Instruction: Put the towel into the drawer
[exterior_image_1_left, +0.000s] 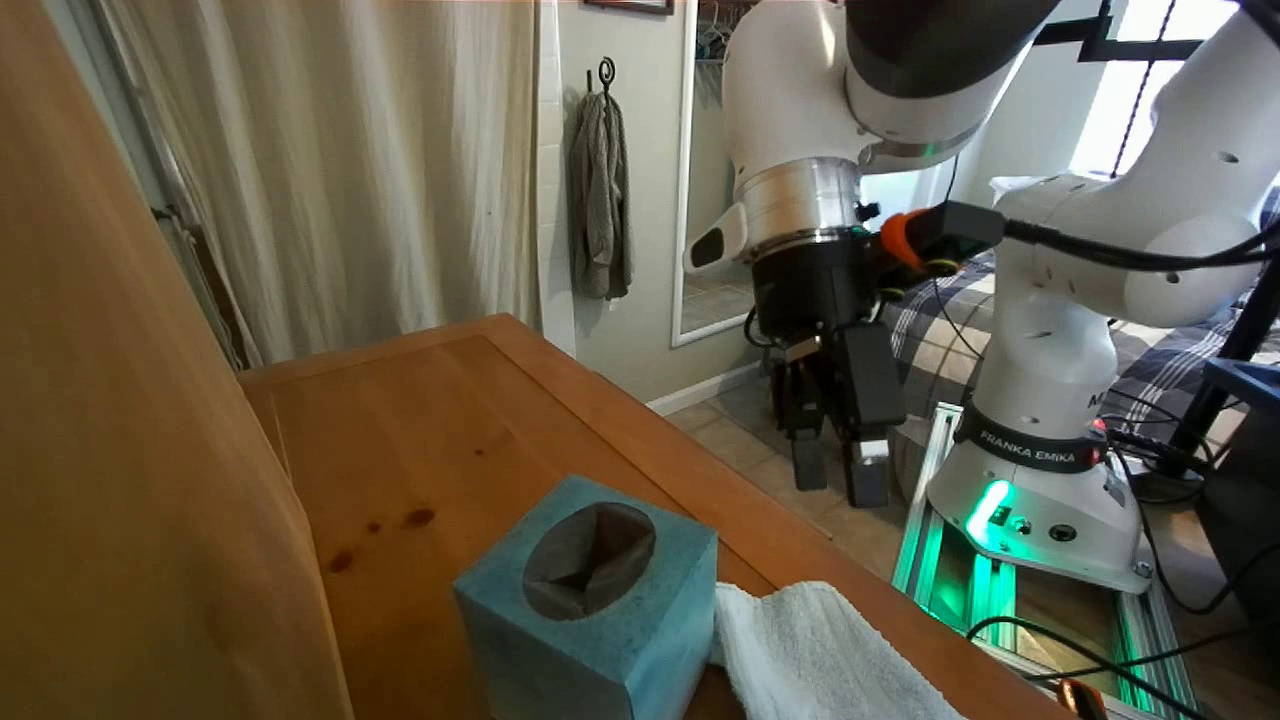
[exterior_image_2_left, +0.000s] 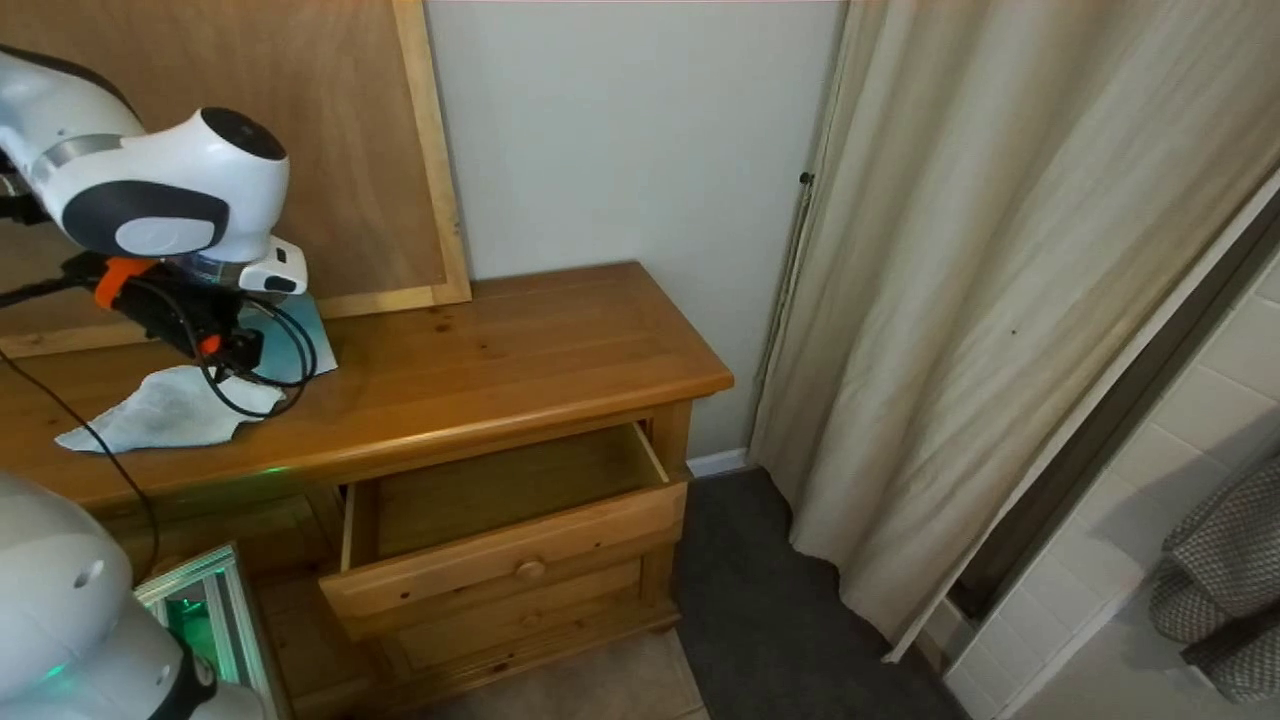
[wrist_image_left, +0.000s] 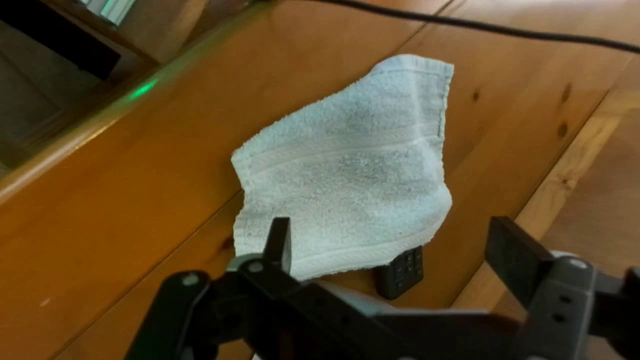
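The tool (exterior_image_1_left: 839, 482) hangs with fingers (wrist_image_left: 517, 255) spread above a worktop (exterior_image_2_left: 560, 320) where a pale towel (wrist_image_left: 345, 170) lies, a drawer (exterior_image_2_left: 450, 575) standing open below.

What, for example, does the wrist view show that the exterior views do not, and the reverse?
Only the wrist view: a black remote, partly hidden by the towel. Only the exterior views: in both, the curtain and a hanging grey cloth; in an exterior view, the open drawer. Shared by all: the towel on the wooden dresser top, and at least part of the gripper.
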